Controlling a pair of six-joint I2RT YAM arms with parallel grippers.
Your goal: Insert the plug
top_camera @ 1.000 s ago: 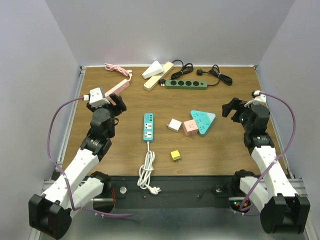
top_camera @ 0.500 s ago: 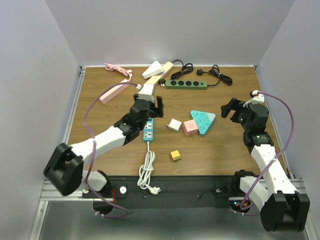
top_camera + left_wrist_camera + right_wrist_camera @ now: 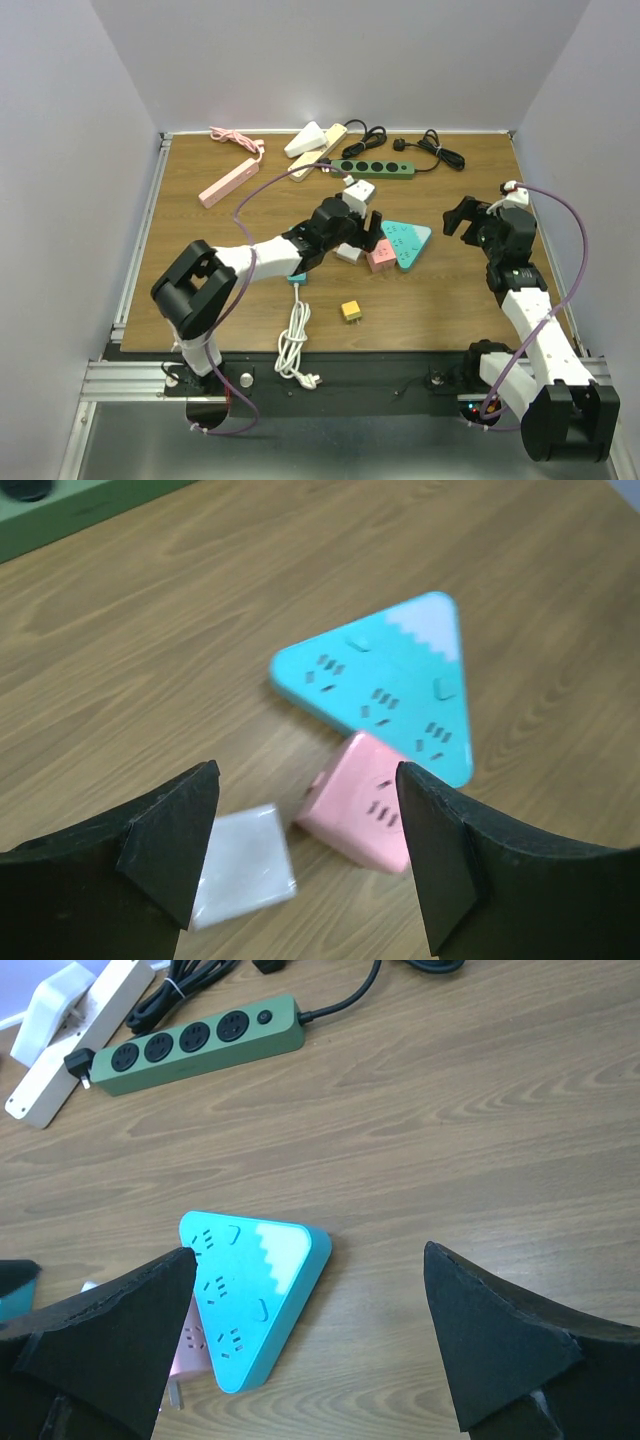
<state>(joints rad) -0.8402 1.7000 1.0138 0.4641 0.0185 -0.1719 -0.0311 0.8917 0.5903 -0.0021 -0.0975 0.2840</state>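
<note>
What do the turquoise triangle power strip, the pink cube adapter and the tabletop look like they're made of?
Triangular power strip: likely moulded plastic, smooth matte turquoise with a white corner, crisp slots, rounded edges.
Pink cube adapter: probably similar plastic, even colour, soft sheen.
Tabletop: wood or wood-look laminate, grain visible; cannot tell which.

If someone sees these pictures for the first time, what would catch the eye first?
The left gripper hangs open over the middle of the table, just above a pink cube and a white cube. Close beside them lies a teal triangle strip, the brightest thing on the wood. The right gripper is open too, at the right side, looking down at that triangle.
</note>
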